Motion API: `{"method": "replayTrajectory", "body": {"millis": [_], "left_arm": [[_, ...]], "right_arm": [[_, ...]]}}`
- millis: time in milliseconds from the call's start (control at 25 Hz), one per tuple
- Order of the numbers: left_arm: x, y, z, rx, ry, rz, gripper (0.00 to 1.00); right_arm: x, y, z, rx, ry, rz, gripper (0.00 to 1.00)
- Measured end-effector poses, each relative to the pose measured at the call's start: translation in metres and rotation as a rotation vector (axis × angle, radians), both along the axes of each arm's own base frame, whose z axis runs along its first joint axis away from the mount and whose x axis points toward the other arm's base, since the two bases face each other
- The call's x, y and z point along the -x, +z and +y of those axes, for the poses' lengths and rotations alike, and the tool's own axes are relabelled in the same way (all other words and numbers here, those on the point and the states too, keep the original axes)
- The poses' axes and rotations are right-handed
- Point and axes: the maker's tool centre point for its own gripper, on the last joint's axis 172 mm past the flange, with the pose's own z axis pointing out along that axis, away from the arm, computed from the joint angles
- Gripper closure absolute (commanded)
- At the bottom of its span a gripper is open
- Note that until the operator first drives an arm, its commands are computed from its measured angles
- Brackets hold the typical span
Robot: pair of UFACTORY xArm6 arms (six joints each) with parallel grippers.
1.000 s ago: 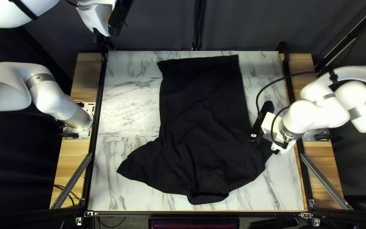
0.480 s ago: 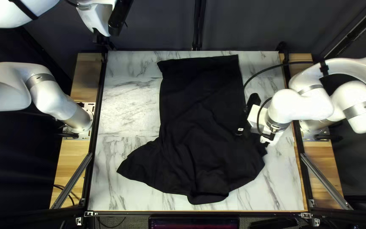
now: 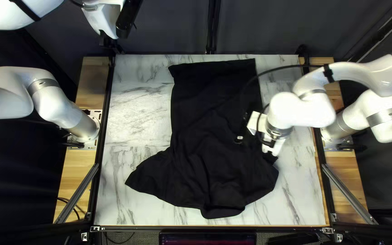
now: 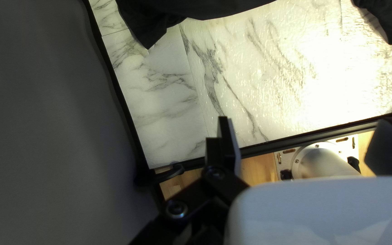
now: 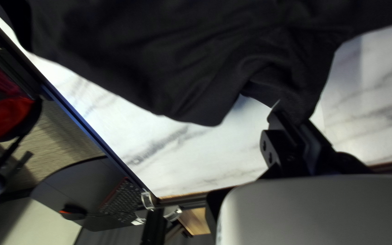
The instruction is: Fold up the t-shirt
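Currently the black two-fingered right hand (image 3: 269, 156) pinches a bunched edge of the black cloth T-shirt (image 3: 214, 118), which lies rumpled across the white, grey-veined worktop (image 3: 137, 109). Near the worktop's far-left corner, the matching left hand (image 3: 110, 43) hangs, fingers spread.

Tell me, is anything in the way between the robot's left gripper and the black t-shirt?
Nothing visible blocks it. From my open left gripper, the view runs over the black edge rail and a stretch of marbled tabletop to the black t-shirt; the rail looks low enough to pass over.
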Motion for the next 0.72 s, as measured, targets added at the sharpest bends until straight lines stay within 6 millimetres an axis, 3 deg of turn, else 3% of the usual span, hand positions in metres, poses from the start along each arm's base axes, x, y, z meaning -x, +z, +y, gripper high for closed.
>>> {"method": "replayTrajectory", "body": {"millis": [320, 360, 400, 440, 480, 640, 720], "left_arm": [[0.0, 0.0, 0.0, 0.0, 0.0, 0.0, 0.0], [0.0, 0.0, 0.0, 0.0, 0.0, 0.0, 0.0], [0.0, 0.0, 0.0, 0.0, 0.0, 0.0, 0.0], [0.0, 0.0, 0.0, 0.0, 0.0, 0.0, 0.0], [0.0, 0.0, 0.0, 0.0, 0.0, 0.0, 0.0], [0.0, 0.0, 0.0, 0.0, 0.0, 0.0, 0.0], [0.0, 0.0, 0.0, 0.0, 0.0, 0.0, 0.0]], "right_arm": [[-0.042, -0.004, -0.019, -0.018, -0.1, -0.006, 1.0], [-0.046, -0.006, -0.02, -0.02, -0.111, -0.005, 0.95], [-0.052, -0.009, -0.021, -0.022, -0.126, -0.004, 0.63], [-0.057, -0.011, -0.021, -0.025, -0.137, -0.003, 0.17], [-0.064, -0.014, -0.023, -0.027, -0.15, -0.003, 0.0], [-0.082, -0.022, -0.019, -0.027, -0.157, -0.007, 0.0], [-0.077, -0.022, -0.01, -0.015, -0.144, -0.012, 0.0]]}}
